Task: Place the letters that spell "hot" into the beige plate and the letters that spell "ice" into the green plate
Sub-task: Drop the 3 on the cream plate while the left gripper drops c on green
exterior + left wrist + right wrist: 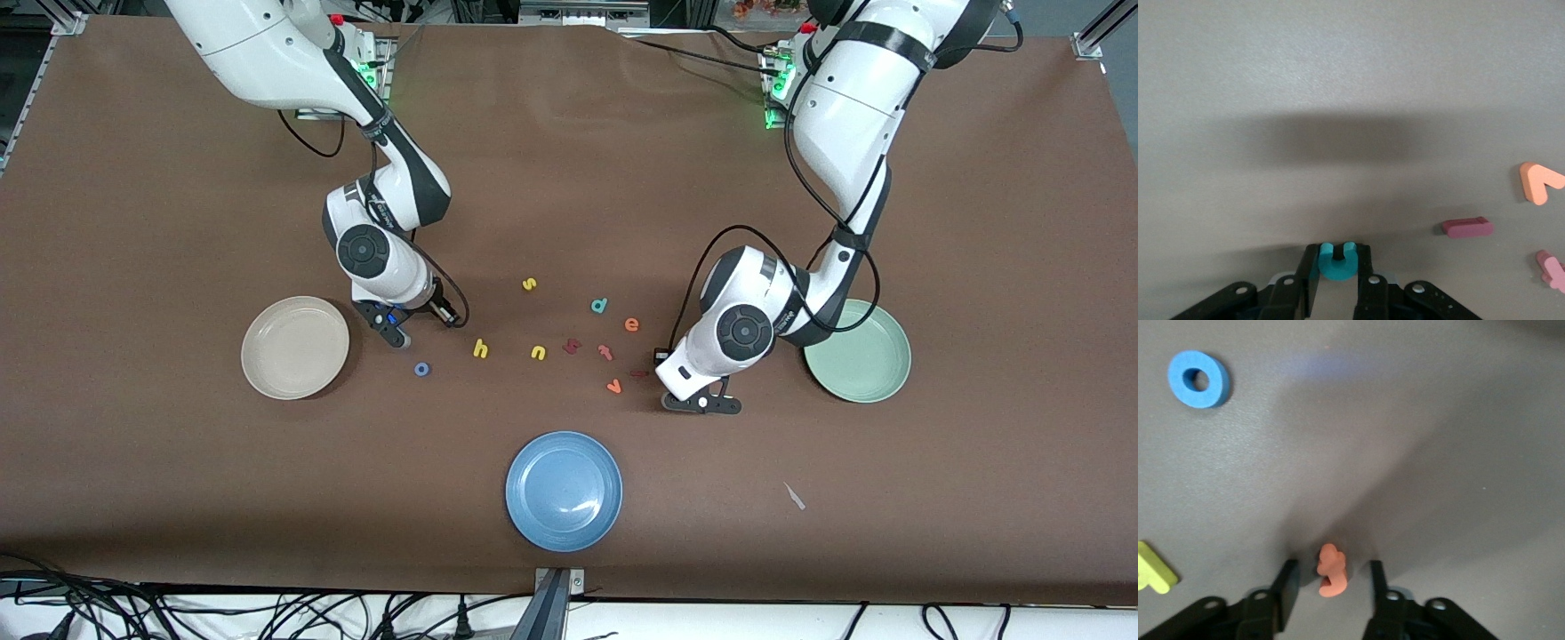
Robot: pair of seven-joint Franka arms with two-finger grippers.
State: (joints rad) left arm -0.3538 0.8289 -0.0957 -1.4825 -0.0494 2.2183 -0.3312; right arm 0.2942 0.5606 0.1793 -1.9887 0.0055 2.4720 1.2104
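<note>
In the front view the beige plate (263,376) sits at about 9 o'clock on the counter (178,222), the green plate (892,384) at about 3 o'clock and a blue plate (524,526) at 6 o'clock; all three hold nothing. The right hand (396,333) is down at the counter just at 3 o'clock of the beige plate. Its wrist view shows its fingers (1286,583) spread on either side of the orange "t" (1331,579), with a gap on each side. The blue "o" (421,368) lies at about 5 o'clock of that hand, and the yellow "h" (480,348) at about 3 o'clock of the "o". The left hand (702,403) is low at about 9 o'clock of the green plate. In its wrist view its fingers (1310,267) are pinching the teal "c" (1337,261), touching it on both sides. The dark red "i" (638,373) lies on the counter just at 10 o'clock of that hand, with an orange "v" (613,387) beside it. The orange "e" (631,324) lies at 12 o'clock of the "i". A yellow "n" (538,353), a teal "d" (599,306) and a pinkish "t" (605,352) lie loose near the middle.
</note>
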